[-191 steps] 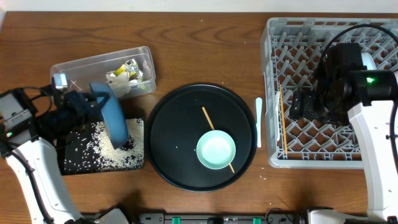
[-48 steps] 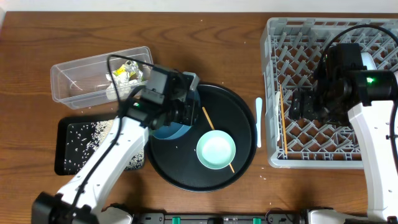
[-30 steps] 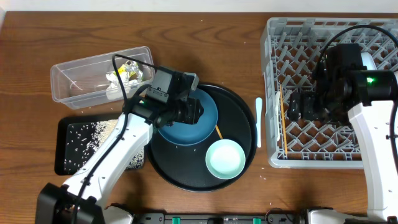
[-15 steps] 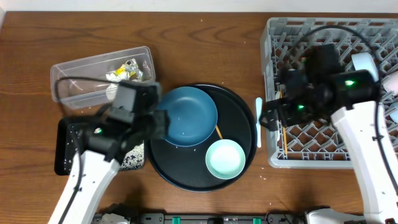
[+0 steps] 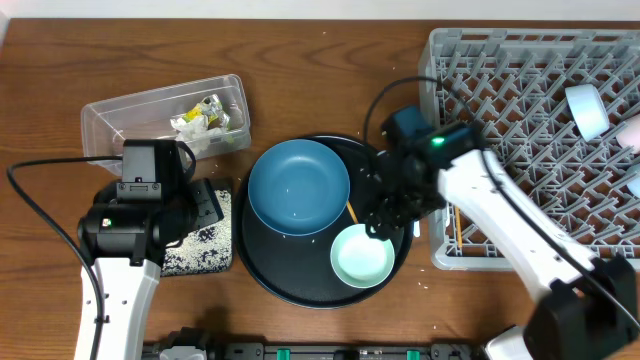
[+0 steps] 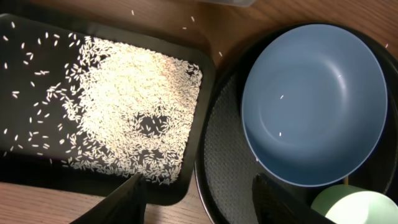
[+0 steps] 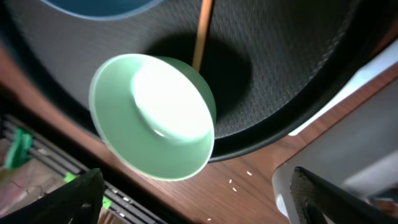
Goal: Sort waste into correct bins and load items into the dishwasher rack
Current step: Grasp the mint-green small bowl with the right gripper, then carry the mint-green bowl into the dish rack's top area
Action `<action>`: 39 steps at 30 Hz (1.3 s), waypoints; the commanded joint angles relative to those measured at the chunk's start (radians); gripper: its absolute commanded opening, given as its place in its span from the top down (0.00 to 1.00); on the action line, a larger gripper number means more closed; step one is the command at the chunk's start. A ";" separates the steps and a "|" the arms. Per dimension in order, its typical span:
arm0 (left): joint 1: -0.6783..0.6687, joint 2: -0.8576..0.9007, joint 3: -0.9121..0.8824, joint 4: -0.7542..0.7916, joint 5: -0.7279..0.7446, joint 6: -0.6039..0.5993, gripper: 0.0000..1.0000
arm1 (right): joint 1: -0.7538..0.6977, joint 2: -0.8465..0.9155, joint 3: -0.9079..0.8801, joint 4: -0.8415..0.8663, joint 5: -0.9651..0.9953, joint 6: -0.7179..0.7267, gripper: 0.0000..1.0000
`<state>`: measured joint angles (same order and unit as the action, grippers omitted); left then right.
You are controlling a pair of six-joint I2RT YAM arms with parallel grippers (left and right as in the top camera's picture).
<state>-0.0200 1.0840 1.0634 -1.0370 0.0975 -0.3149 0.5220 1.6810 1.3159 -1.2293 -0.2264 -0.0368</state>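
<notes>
The left fingers [image 6: 126, 202], having withdrawn from the dark blue bowl [image 5: 298, 187] at 10 o'clock on the round black tray [image 5: 290, 270], are hanging apart over rice grains [image 6: 124, 106] in the flat black tray [image 6: 18, 177], while the right fingers [image 7: 74, 199], having left the rack [image 5: 500, 60], are hovering apart above the pale green bowl [image 5: 361, 256] at 5 o'clock.

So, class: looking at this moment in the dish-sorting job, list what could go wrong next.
1. The right gripper hovers open over the pale green bowl, and a chopstick disappears behind that bowl's rim. Lifting the bowl could flick the chopstick off the round black tray.
2. The left gripper hangs open by the flat black tray of rice. A careless sweep might scatter grains off it.
</notes>
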 commanded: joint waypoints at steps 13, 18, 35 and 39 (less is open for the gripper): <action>0.006 0.001 0.021 -0.007 -0.012 -0.013 0.42 | 0.068 0.220 -0.108 0.117 0.073 0.122 0.61; 0.006 0.001 0.021 -0.007 -0.012 -0.013 0.42 | 0.066 0.208 -0.096 0.113 0.128 0.194 0.99; 0.006 0.001 0.021 -0.006 -0.012 -0.013 0.41 | -0.098 -0.206 0.163 0.155 0.893 0.235 0.99; 0.006 0.001 0.021 -0.006 -0.012 -0.013 0.41 | -0.189 -0.218 0.162 0.280 1.022 0.138 0.99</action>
<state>-0.0200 1.0847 1.0634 -1.0409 0.0975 -0.3180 0.3843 1.4517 1.4738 -0.9821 0.6060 0.1764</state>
